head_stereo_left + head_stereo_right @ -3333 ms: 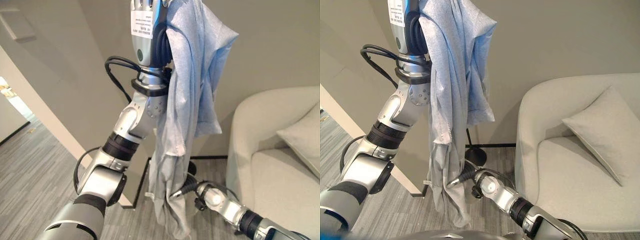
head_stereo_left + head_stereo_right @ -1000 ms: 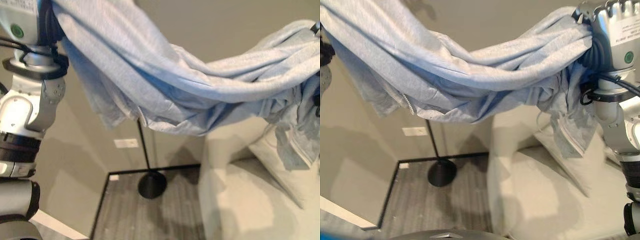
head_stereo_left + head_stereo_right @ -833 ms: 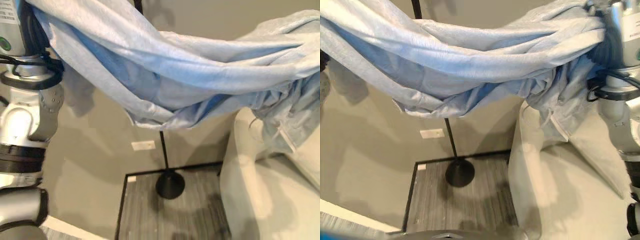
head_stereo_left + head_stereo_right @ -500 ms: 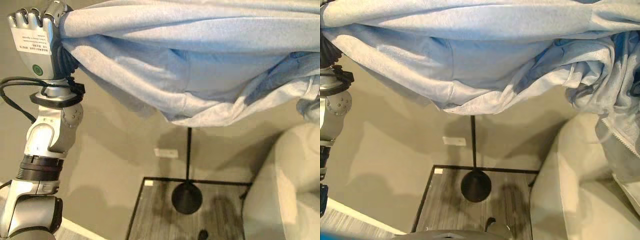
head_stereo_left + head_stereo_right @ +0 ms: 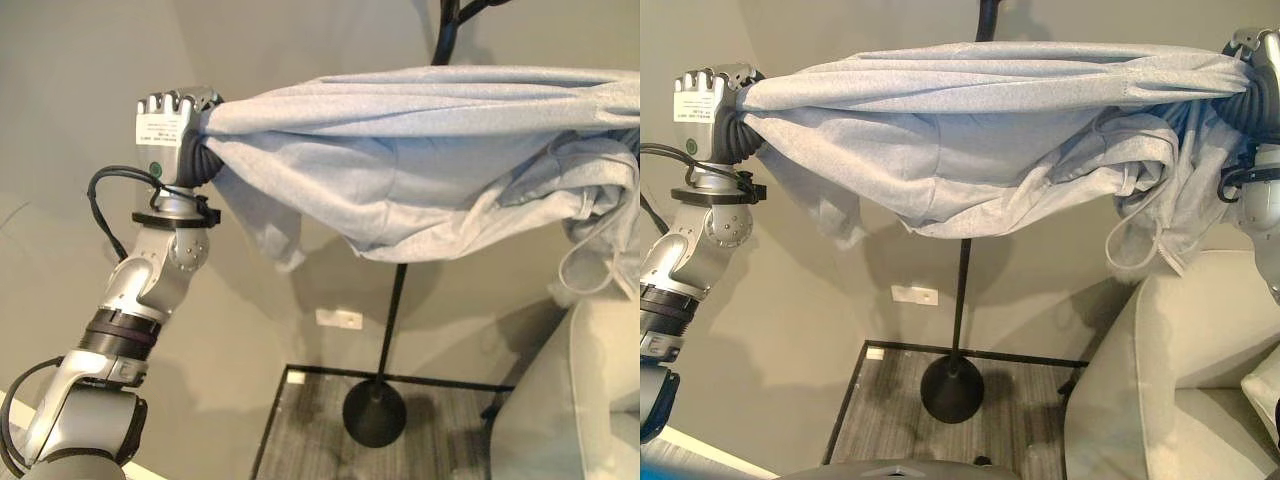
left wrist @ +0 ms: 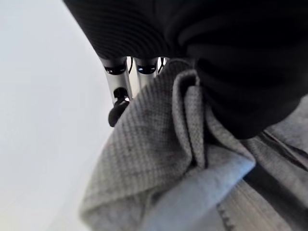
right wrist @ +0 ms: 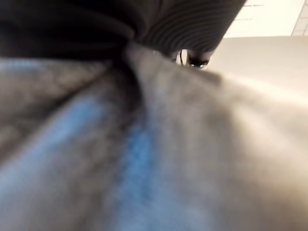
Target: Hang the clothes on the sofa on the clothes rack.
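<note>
Before the bare wall, the grey garment hangs stretched in front of the rack pole, sofa at four o'clock, left hand and right hand each clenching an end.

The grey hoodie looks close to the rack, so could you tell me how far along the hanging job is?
Done: the grey hoodie is off the sofa. In hand: the left hand and right hand grip its ends, stretched before the clothes rack pole. Left: drape it over the rack and let go.
</note>
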Robot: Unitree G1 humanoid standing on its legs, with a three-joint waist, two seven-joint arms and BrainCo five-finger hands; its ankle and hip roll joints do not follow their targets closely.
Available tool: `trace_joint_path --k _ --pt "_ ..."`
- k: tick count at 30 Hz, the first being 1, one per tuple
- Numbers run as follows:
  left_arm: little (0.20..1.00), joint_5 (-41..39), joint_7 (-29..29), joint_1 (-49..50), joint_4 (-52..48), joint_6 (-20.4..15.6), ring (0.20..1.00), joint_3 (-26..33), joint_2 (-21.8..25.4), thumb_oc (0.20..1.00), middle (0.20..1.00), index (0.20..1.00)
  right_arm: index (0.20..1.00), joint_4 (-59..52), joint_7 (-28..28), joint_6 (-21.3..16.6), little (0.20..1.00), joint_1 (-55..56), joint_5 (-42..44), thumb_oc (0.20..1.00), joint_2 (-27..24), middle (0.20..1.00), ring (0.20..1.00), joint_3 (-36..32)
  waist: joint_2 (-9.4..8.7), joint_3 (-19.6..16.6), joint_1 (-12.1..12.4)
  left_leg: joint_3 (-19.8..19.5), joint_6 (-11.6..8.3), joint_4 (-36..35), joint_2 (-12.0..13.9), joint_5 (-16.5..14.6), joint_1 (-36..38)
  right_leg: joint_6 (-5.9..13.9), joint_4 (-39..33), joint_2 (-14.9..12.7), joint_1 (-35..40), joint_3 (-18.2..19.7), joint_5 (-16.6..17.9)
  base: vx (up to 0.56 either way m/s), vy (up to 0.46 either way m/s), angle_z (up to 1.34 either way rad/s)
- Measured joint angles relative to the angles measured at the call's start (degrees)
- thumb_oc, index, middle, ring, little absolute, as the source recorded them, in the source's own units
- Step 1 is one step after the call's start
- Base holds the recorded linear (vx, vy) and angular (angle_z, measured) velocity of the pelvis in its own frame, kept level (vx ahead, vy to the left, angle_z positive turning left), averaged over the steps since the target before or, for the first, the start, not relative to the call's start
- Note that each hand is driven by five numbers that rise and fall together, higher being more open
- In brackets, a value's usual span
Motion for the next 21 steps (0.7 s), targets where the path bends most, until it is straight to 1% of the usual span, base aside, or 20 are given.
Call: trace_joint_path --k 3,6,9,11,13,15,16,18,19,21 --pt "0.200 -2.99 -2.25 -0.05 1.51 -0.42 0.200 -0.89 -3.85 0.200 0.200 0.200 0.200 6.55 1.49 0.13 0.200 -5.18 2.04 0.200 0.24 0.200 0.200 7.07 0.59 -0.27 0.76 -0.05 -0.01 -0.05 0.51 0.00 0.10 -0.11 -0.95 0.63 0.71 -0.41 0.15 0.05 -0.066 0.05" --pt "0.200 -5.12 -3.90 -0.25 3.24 -0.64 0.200 -2.33 -6.04 0.200 0.200 0.200 0.200 11.67 2.72 0.37 0.200 -8.77 3.96 0.200 1.15 0.200 0.200 11.34 1.35 -0.40 1.13 -0.01 -0.02 -0.06 0.90 0.00 0.01 -0.18 -0.97 0.92 0.72 -0.44 0.23 0.06 -0.072 -0.01" --pt "0.200 -6.66 -5.18 -2.12 5.14 -1.47 0.200 -4.81 -6.70 0.200 0.200 0.200 0.200 19.65 4.09 0.48 0.200 -15.14 5.78 0.200 1.70 0.200 0.200 18.24 1.44 -0.46 1.05 -0.08 0.02 0.02 1.28 -0.05 -0.98 -0.22 -0.97 1.09 0.26 -0.63 0.26 0.04 -0.068 0.00" --pt "0.200 -7.49 -6.13 -4.57 6.84 -1.66 0.200 -6.12 -7.02 0.200 0.200 0.200 0.200 23.65 4.39 0.81 0.200 -20.08 6.74 0.200 2.36 0.200 0.200 21.52 1.53 -0.50 0.94 -0.08 0.29 0.11 1.38 0.03 -1.88 -0.49 -0.93 1.14 -0.64 -0.68 0.45 0.05 -0.106 -0.01" --pt "0.200 -8.81 -6.43 -7.64 9.03 -1.69 0.200 -8.43 -7.15 0.200 0.200 0.200 0.200 27.09 5.05 1.01 0.200 -23.38 6.95 0.200 2.76 0.200 0.200 22.99 1.57 -0.51 0.95 -0.15 0.35 0.06 1.51 0.29 -2.08 -0.54 -0.92 1.17 -0.98 -0.89 0.52 0.03 -0.072 0.03" --pt "0.200 -9.98 -6.74 -13.16 14.86 -1.45 0.200 -10.66 -8.61 0.200 0.200 0.200 0.200 31.89 5.39 1.68 0.200 -28.28 9.30 0.200 5.64 0.200 0.200 24.44 1.77 -0.60 0.68 -0.26 0.43 0.04 1.66 0.56 -2.90 -0.68 -0.82 1.26 -1.51 -1.06 0.50 0.04 -0.087 0.04" --pt "0.200 -11.24 -6.88 -14.85 17.00 -1.35 0.200 -11.77 -8.78 0.200 0.200 0.200 0.200 32.64 5.71 1.76 0.200 -29.14 10.30 0.200 5.98 0.200 0.200 25.07 1.88 -0.63 0.59 -0.40 0.17 0.11 1.71 0.81 -3.10 -0.67 -0.86 1.29 -1.63 -1.30 0.52 0.04 -0.091 0.05" --pt "0.200 -11.89 -7.39 -16.17 19.63 -1.12 0.200 -12.54 -8.89 0.200 0.200 0.200 0.200 33.68 6.16 1.93 0.200 -30.11 11.17 0.200 6.78 0.200 0.200 26.62 2.16 -0.67 0.25 -0.53 0.09 0.11 1.80 0.90 -3.03 -0.67 -0.93 1.38 -1.63 -1.46 0.51 0.04 -0.085 0.06" --pt "0.200 -11.98 -7.82 -16.16 20.47 -1.22 0.200 -12.73 -8.98 0.200 0.200 0.200 0.200 34.23 6.38 1.97 0.200 -29.99 11.18 0.200 7.41 0.200 0.200 26.90 2.61 -0.63 -0.10 -0.92 0.08 0.10 1.90 1.02 -3.48 -0.68 -0.94 1.45 -1.66 -1.82 0.50 0.05 -0.078 0.10" --pt "0.200 -12.60 -8.81 -16.13 22.46 -1.20 0.200 -13.49 -9.40 0.200 0.200 0.200 0.200 35.44 6.61 2.04 0.200 -29.43 11.25 0.200 9.09 0.200 0.200 26.84 2.95 -0.74 -0.37 -1.25 0.08 0.14 2.01 1.02 -3.95 -0.72 -0.94 1.46 -1.90 -2.17 0.47 0.05 -0.085 0.09"
